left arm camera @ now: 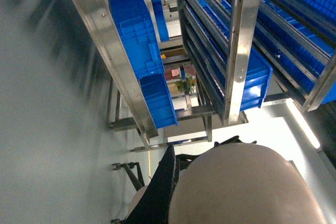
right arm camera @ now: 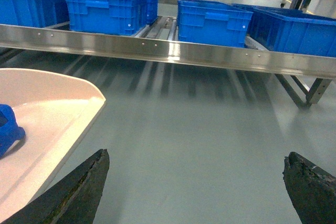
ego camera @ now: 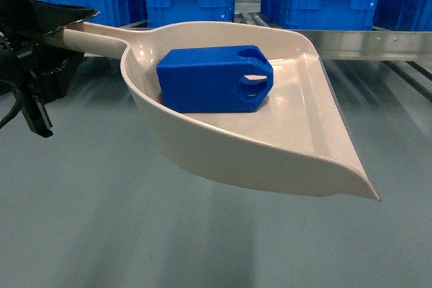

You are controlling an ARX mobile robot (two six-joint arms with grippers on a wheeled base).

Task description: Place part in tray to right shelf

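Note:
The beige tray [ego camera: 283, 146] hangs in the air in the middle of the head view, lip pointing right and toward me. The blue part [ego camera: 212, 80] lies inside it near the handle end, with its slotted, chamfered end to the right. My left gripper [ego camera: 67, 28] is shut on the tray's handle at the far left. In the left wrist view one dark finger [left arm camera: 160, 192] presses against the tray's beige underside [left arm camera: 247, 187]. My right gripper [right arm camera: 195, 156] is open and empty over the floor, right of the tray's lip [right arm camera: 58, 108]; the part's corner [right arm camera: 8, 129] shows there. The right shelf's steel front rail [ego camera: 364, 42] [right arm camera: 173, 51] runs behind.
Large blue crates [ego camera: 189, 1] [right arm camera: 212, 22] sit in a row on the rack behind the rail. Grey floor [ego camera: 202, 234] lies below the tray. The left wrist view shows more steel racks [left arm camera: 239, 40] loaded with blue crates.

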